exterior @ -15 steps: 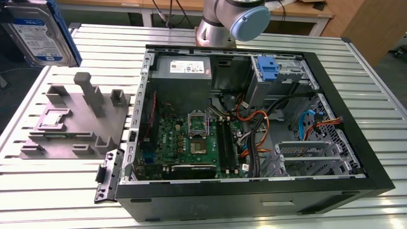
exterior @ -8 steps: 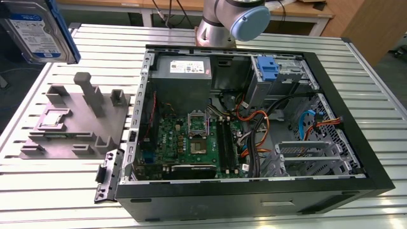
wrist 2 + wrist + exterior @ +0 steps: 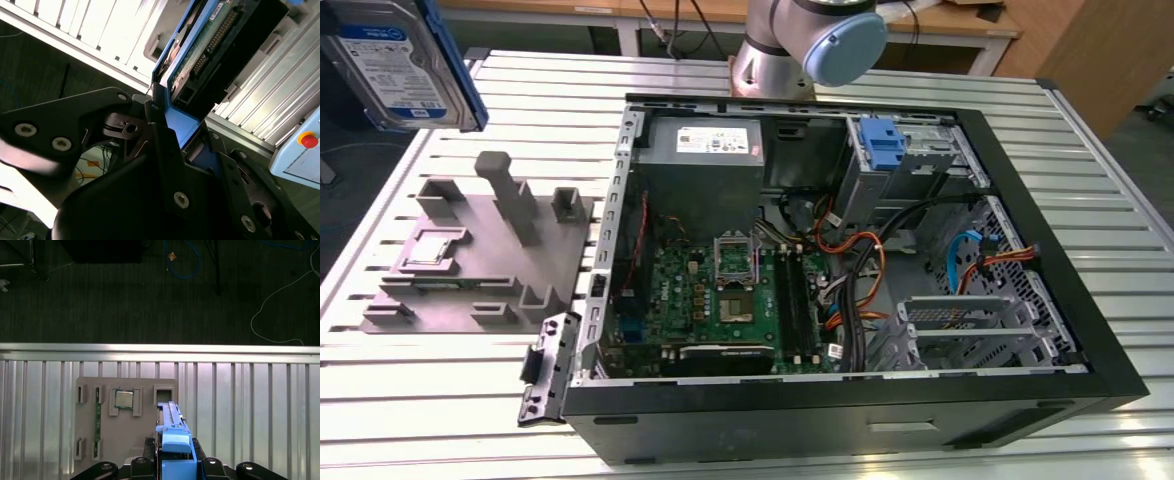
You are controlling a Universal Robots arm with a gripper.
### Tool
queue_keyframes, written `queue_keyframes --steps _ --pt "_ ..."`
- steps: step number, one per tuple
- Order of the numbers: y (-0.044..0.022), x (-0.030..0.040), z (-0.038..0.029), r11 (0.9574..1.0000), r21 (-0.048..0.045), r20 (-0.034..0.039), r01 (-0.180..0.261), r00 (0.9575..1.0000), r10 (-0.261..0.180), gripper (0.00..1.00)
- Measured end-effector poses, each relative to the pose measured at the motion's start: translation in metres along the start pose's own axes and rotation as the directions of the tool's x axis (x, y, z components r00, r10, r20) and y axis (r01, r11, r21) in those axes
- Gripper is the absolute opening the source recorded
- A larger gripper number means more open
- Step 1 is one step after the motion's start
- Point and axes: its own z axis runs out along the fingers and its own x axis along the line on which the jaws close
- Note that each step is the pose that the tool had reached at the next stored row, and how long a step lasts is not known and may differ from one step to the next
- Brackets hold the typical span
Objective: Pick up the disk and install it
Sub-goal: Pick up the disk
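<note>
The disk [image 3: 390,62], silver-grey with a white, blue-banded label and a blue bracket along its edge, is lifted clear, near upright and slightly tilted, at ten o'clock in the exterior view.

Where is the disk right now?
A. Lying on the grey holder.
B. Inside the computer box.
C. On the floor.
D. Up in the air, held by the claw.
D: in the exterior view the disk hangs high above the table, and in the second wrist view the claw is closed on its blue bracket.
</note>
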Motion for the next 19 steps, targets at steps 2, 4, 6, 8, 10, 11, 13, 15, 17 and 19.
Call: queue_keyframes --steps 2,4,6,8,10,11,13,15,17,19 --pt "0.0 0.0 -0.0001 1.0 -0.0002 0.0 0.0 1.0 0.0 0.36" --pt "0.0 0.0 -0.0001 1.0 -0.0001 0.0 0.0 1.0 0.0 0.36" --pt "0.0 0.0 -0.0001 1.0 -0.0001 0.0001 0.0 1.0 0.0 0.36" --pt "0.0001 0.0 -0.0009 1.0 -0.0004 0.0 0.0 1.0 0.0 0.36" --pt "0.0001 0.0 -0.0026 1.0 -0.0001 0.0001 0.0 1.0 0.0 0.36" --pt "0.0001 0.0 -0.0036 1.0 -0.0001 0.0001 0.0 1.0 0.0 0.36" --pt "0.0002 -0.0001 -0.0054 1.0 0.0 0.0001 0.0 1.0 0.0 0.36" --pt "0.0002 -0.0001 -0.0065 1.0 0.0 0.0002 0.0 1.0 0.0 0.36" --pt "0.0002 -0.0001 -0.0075 1.0 -0.0001 0.0001 0.001 1.0 -0.001 0.36" --pt "0.0002 -0.0001 -0.0084 1.0 0.0 0.0001 0.001 1.0 -0.001 0.36"
